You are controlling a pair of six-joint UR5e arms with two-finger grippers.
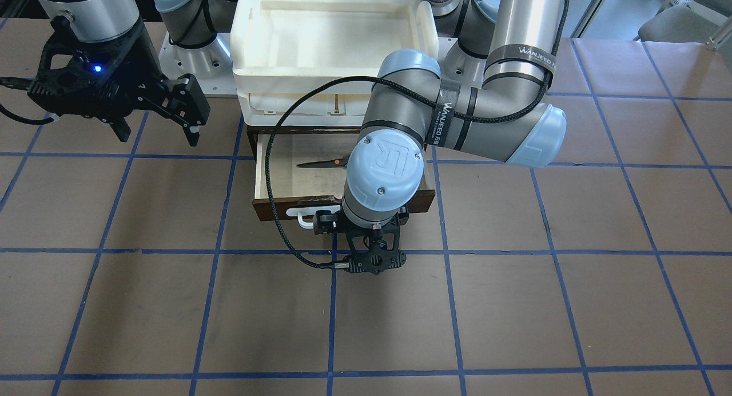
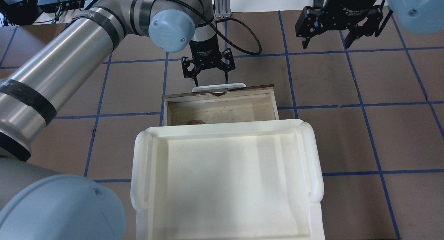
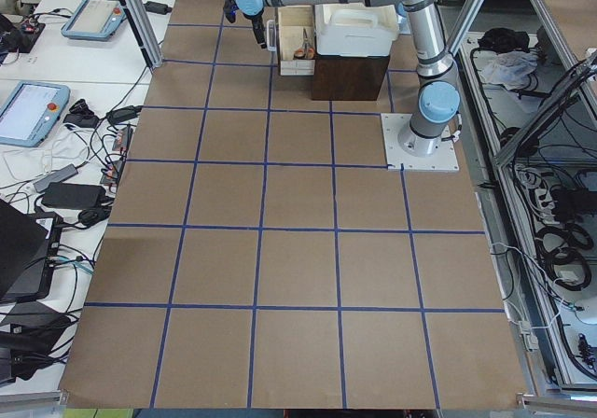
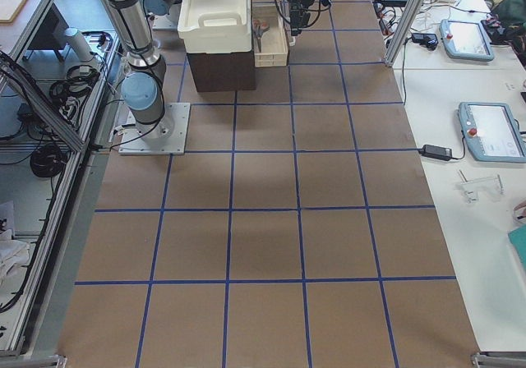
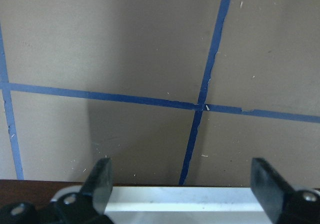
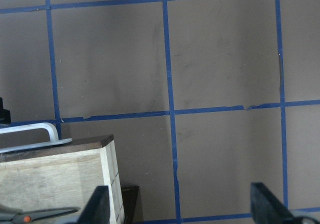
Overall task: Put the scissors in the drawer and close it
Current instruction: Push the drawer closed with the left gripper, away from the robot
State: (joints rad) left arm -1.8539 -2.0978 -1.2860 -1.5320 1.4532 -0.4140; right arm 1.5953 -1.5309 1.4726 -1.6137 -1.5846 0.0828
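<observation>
Scissors, place: the scissors lie flat on the pale floor of the open drawer, towards its back; nothing holds them.
Scissors, axis: the long axis runs across the drawer, roughly parallel to its front; the blades point towards the robot's right, and in the front-facing view the handles are hidden under the left arm.
Scissors, handling: probably light and stiff, with slick metal blades; they look to be already stowed, so no grasp seems needed.
Drawer, place: pulled out from under the cream-white tray stack, its front facing away from the robot.
Drawer, handling: rigid wood that likely slides straight along its depth; best taken at the white bar handle or pushed square on the dark front, near the middle so that it does not skew.
Left gripper: fingers spread wide, low at the handle with the bar running across past both – contact cannot be judged.
Right gripper: fingers wide, empty, hovering over the worktop well to the side – clear of the drawer.
</observation>
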